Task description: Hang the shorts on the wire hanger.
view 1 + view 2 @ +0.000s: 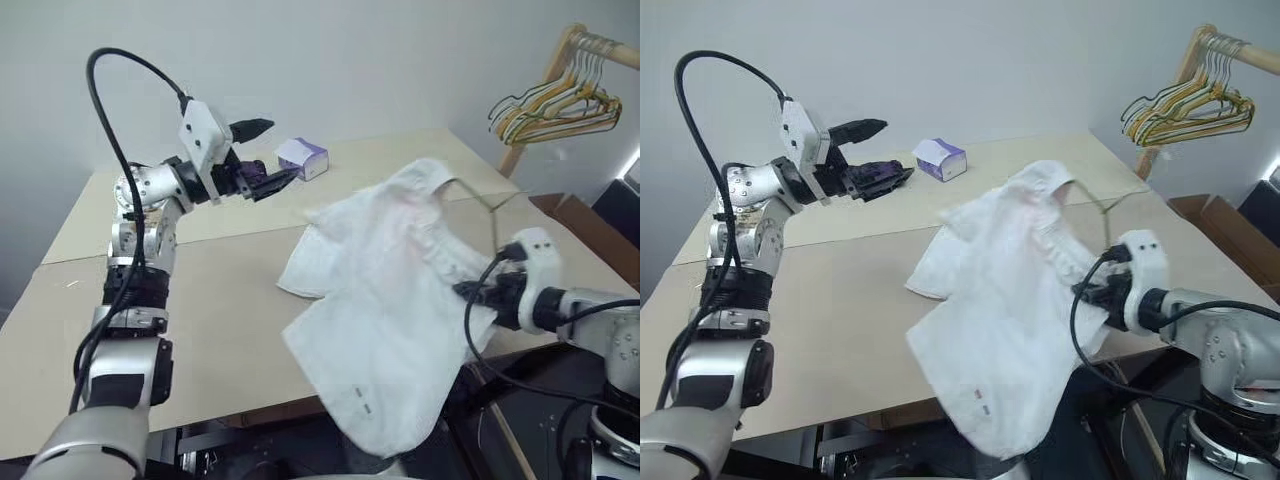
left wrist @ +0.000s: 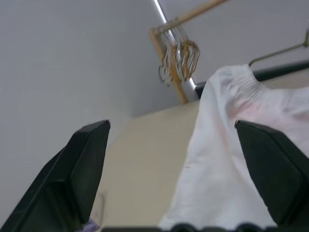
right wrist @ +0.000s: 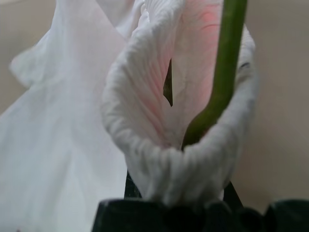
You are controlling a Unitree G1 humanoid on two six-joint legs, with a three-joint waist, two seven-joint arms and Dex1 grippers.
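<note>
We see the shorts (image 1: 375, 300) held up over the near right part of the table (image 1: 200, 300), draped from the wire hanger (image 1: 480, 200); their lower end hangs past the table's near edge. Wire runs out of the gathered waistband at the upper right and bends down toward the right gripper (image 1: 470, 292). That gripper is clamped tight on the bunched waistband and the green wire together; in the right wrist view the cloth wraps around the wire right at the fingers. Small dark marks show near the bottom hem.

Our left gripper (image 1: 262, 152) is raised above the far left part of the table, well apart from the shorts, fingers spread wide with nothing between them. In the left wrist view the shorts lie beyond the two black fingers (image 2: 72, 179).

A tissue box (image 1: 302, 158) sits on the table just beside the left gripper. A bunch of hangers (image 1: 555, 105) hangs from a wooden rack at the far right.
</note>
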